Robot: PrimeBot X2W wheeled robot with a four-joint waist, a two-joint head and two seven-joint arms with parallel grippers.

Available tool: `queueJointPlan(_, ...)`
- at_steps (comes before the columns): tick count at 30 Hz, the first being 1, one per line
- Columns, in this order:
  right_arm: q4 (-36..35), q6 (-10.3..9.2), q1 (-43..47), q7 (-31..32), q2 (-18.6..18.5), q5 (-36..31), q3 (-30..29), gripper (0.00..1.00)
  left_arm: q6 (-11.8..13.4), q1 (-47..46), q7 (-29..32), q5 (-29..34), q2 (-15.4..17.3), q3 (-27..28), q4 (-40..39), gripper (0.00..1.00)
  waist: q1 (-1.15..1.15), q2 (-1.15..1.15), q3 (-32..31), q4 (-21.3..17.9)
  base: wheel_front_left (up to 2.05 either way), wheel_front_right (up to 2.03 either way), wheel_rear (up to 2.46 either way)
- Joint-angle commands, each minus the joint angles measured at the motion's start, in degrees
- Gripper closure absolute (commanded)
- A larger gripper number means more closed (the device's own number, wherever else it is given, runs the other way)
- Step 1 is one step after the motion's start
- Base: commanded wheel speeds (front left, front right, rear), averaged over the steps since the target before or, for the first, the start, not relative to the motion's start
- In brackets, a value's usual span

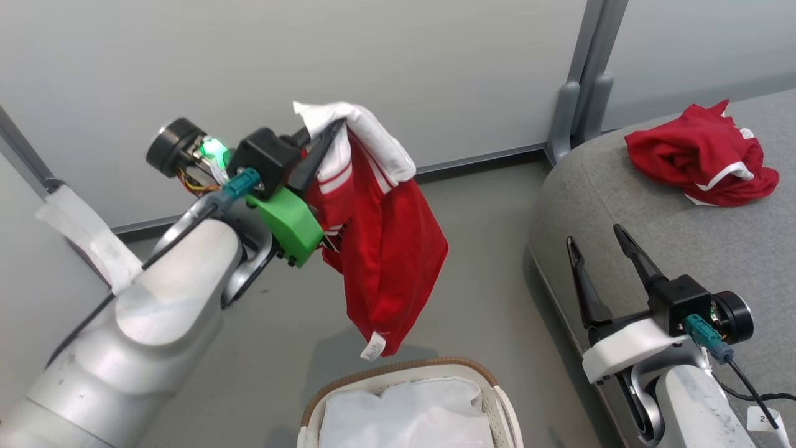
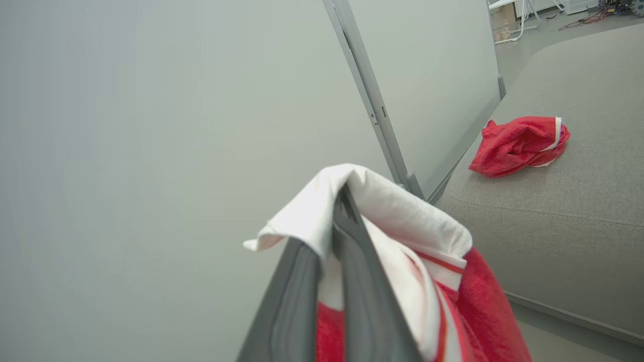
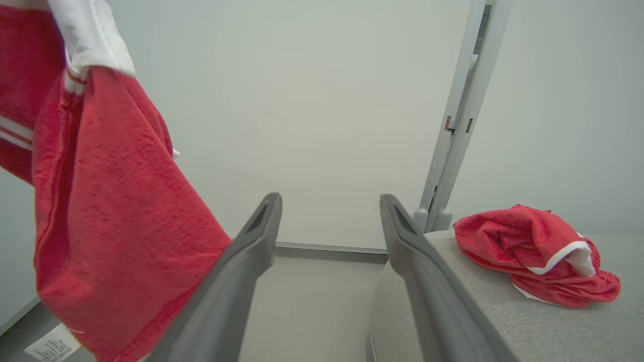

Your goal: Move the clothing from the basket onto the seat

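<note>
**Operator:** Where does the job stand?

**Inspector:** Partway, by my reading. One red garment (image 1: 703, 155) lies crumpled on the seat (image 1: 622, 205), at the far right. A second garment (image 1: 385, 249) hangs in the air at the left, above the floor. It is clear of the basket (image 1: 398, 370) and well apart from the seat. You have not yet delivered it.

**Operator:** Anything left in the basket?

**Inspector:** At the near edge I see a plain white sheet (image 1: 404, 410) inside it, and no red in the part that shows. The rest of the basket is cut off, so I cannot vouch for it.

**Operator:** And the pincers?

**Inspector:** Your left pincer (image 1: 333, 130) is clamped tight on the second garment's white band, fingers together, with cloth draped over their tips. Your right pincer (image 1: 595, 236) stands wide and holds nothing, poised near the seat's left edge. What remains, in my judgement, is to carry the held piece right and release it on the seat.
</note>
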Motion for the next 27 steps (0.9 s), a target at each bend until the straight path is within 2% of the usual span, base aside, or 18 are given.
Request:
queueJointPlan(1,0.0,-0.06,0.7,-0.1,-0.2,0.2,0.3,0.00,-0.2,-2.0,0.3,-0.5,0.4,0.5,-0.3,1.00,0.01,0.00,-1.2,0.5,0.00,0.00,0.00)
queueJointPlan(7,0.2,-0.06,0.6,-0.1,-0.2,0.3,2.6,0.00,-0.4,-6.9,2.3,-1.1,0.7,0.7,0.8,1.00,0.01,0.00,-2.0,0.3,0.00,0.00,0.00)
queueJointPlan(14,0.3,-0.06,-0.8,-0.1,-0.2,1.6,6.6,0.00,-0.7,-9.9,4.1,-2.2,-0.9,-0.4,2.5,1.00,0.01,0.00,-2.9,0.3,0.00,0.00,0.00)
queueJointPlan(27,0.8,-0.06,-7.5,-0.1,-0.2,8.0,23.0,0.00,-0.8,-13.9,6.0,-3.6,-6.1,-3.7,3.7,1.00,0.01,0.00,-3.2,2.8,0.00,0.00,0.00)
